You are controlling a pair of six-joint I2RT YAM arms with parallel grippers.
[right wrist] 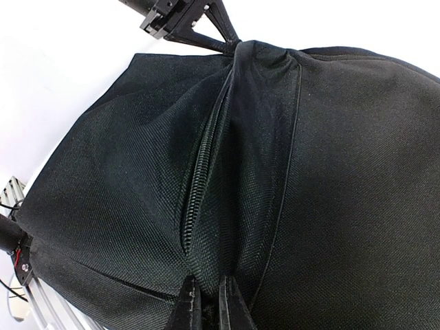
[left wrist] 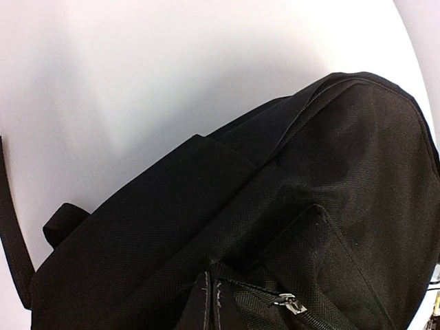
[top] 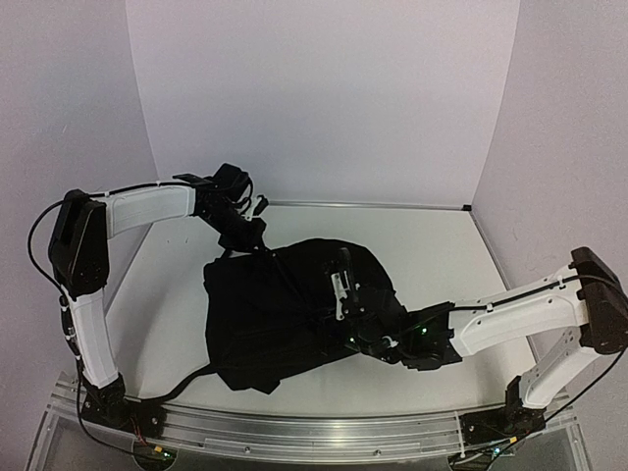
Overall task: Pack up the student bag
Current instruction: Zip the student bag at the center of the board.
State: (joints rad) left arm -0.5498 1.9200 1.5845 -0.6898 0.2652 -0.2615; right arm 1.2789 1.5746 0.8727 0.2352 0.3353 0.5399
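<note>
The student bag [top: 285, 309] is a large black backpack lying flat in the middle of the white table. My left gripper [top: 245, 235] is at its far left corner, shut on a pinch of the bag's fabric; in the left wrist view the fingers [left wrist: 199, 306] sit close together on the cloth beside a silver zipper pull [left wrist: 292, 304]. My right gripper [top: 365, 339] is at the bag's near right side. In the right wrist view its fingertips [right wrist: 185, 309] pinch a fold of fabric at the near end of a closed zipper [right wrist: 196, 199]. The left gripper also shows there [right wrist: 185, 20], pulling the fabric taut.
A black strap [left wrist: 10, 234] trails off the bag's left side onto the table [top: 432, 255]. White walls close the back and both sides. A metal rail [top: 294, 432] runs along the near edge.
</note>
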